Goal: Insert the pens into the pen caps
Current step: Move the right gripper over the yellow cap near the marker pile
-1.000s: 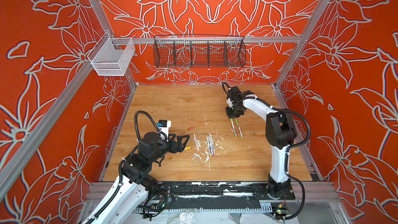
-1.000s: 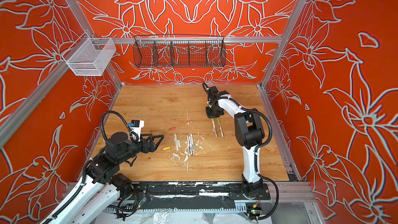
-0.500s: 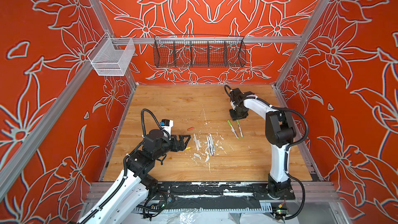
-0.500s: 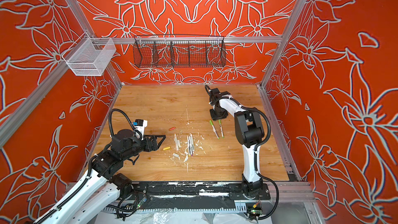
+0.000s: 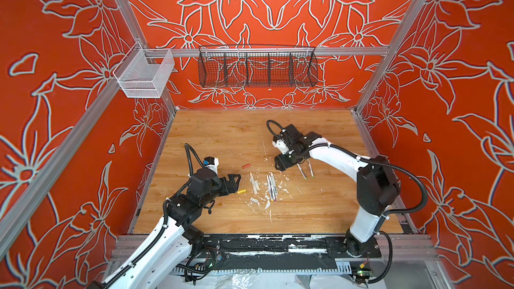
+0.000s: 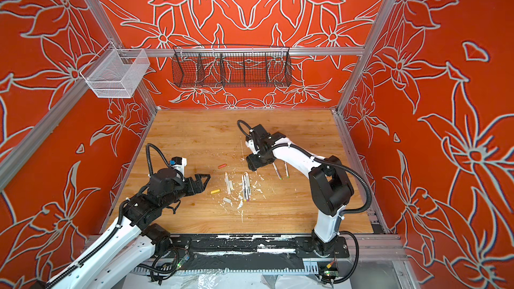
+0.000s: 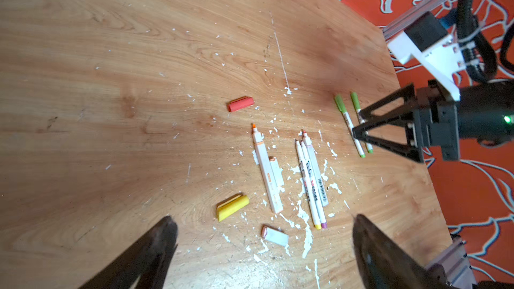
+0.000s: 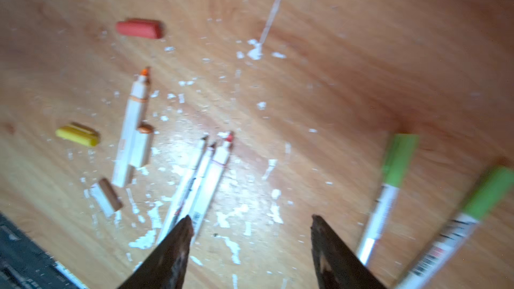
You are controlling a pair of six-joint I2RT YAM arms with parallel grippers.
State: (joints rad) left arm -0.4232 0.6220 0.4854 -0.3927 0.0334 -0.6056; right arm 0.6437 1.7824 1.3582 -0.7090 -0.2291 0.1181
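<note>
— On the right half of the counter [image 5: 222,134], how much is done?
— Two green-capped pens [image 8: 385,198] lie side by side there, so I judge those two finished. The right hand [image 8: 250,218] hovers just beside them, its jaws apart and nothing between them.
— And the rest?
— Mid-counter, uncapped: a thick orange-tipped pen [image 7: 267,170] and a bunch of three slim pens [image 7: 310,182] touching one another, tips bare. A short white piece [image 7: 276,172] lies against the thick pen; I cannot tell whether it is a pen or a cap.
— Loose caps?
— Three. An orange-red cap [image 7: 240,103] sits apart, beyond the pen tips. A yellow cap [image 7: 232,207] and a pale grey cap [image 7: 275,235] lie near the pens' back ends.
— Left hand?
— The left hand [image 5: 236,183] is spread wide and empty, well above the counter, with the yellow cap just beside its fingertips.
— So where does that leave things?
— Roughly a third in, I'd say. At least four pens need caps, and I count fewer loose caps than bare pens.
</note>
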